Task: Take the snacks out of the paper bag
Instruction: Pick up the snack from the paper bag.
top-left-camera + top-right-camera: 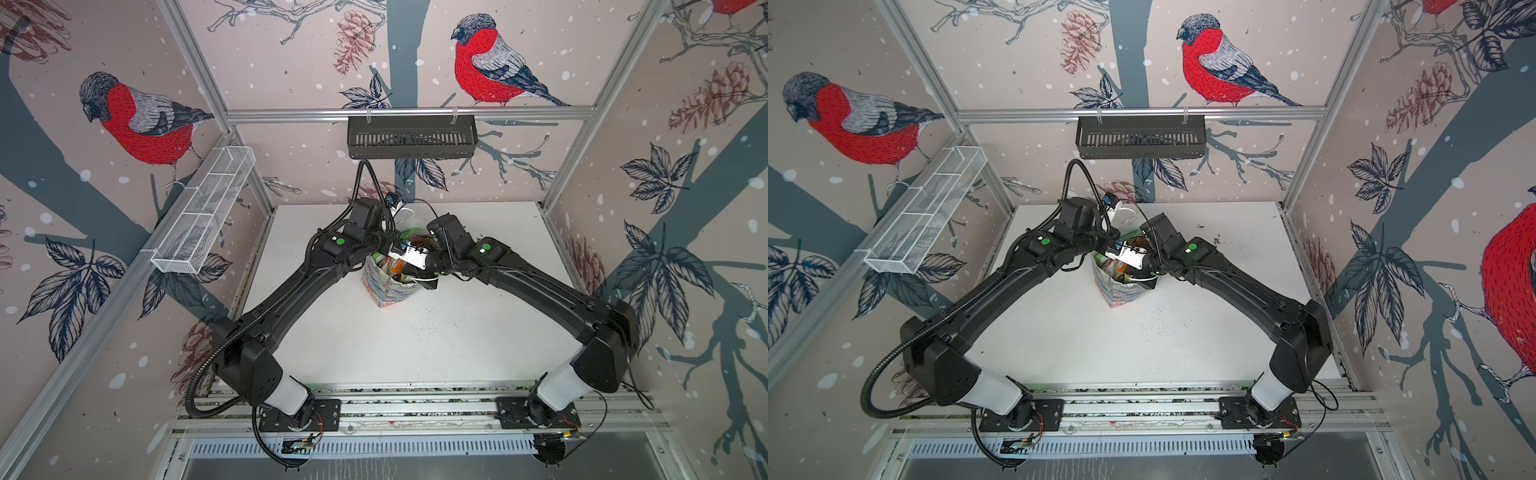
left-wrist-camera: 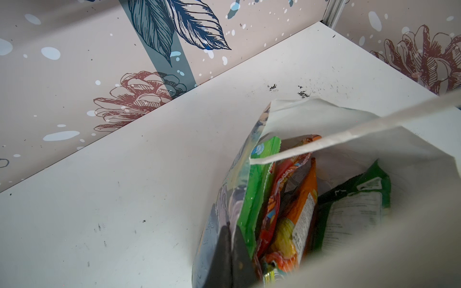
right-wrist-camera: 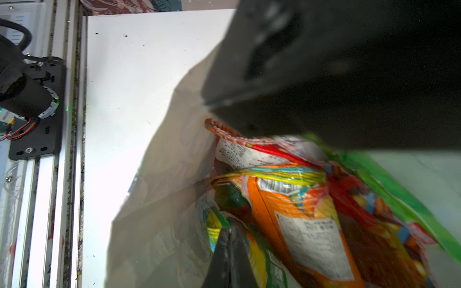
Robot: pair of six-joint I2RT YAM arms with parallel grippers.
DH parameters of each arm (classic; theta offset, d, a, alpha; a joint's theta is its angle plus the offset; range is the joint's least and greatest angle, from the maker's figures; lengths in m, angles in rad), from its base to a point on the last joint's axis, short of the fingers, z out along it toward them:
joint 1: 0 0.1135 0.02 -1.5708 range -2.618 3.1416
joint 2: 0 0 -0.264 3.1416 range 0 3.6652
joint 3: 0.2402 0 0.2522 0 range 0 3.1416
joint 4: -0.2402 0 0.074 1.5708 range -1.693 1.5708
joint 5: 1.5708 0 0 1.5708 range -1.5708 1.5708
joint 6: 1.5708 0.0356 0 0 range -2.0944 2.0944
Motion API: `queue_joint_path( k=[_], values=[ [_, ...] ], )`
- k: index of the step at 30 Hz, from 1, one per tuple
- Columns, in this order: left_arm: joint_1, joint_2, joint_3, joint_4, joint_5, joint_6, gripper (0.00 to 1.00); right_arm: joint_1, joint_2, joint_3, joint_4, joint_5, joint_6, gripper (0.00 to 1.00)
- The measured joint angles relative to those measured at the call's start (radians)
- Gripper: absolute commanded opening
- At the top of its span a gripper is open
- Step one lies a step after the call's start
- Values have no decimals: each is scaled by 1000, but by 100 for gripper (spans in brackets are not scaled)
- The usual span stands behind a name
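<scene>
Both pincers meet at the mouth of the paper bag [image 1: 388, 291], which stands upright around the middle of your desk [image 1: 415, 353]. Your left pincer [image 2: 232, 230] is clenched on the bag's wall, one finger outside and one inside. Your right pincer [image 3: 229, 225] is clenched on the crinkled top edge of the green-yellow packet [image 3: 257, 259], beside the orange packet [image 3: 299, 224]. The bright green packet [image 2: 252, 199] stands inside, against the gripped wall.

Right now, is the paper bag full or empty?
Full. The paper bag stands upright on the table, and the left wrist view shows green, orange and red snacks packed inside it.
</scene>
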Motion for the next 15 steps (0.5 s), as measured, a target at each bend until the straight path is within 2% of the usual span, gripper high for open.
queue_joint_path(
  k=[5,15],
  values=[
    [0,-5,-5,0,29,0,0,-3,-93,-83,131,75,73,0],
    [0,-22,-16,0,37,0,0,-21,-211,-198,367,119,158,0]
  ],
)
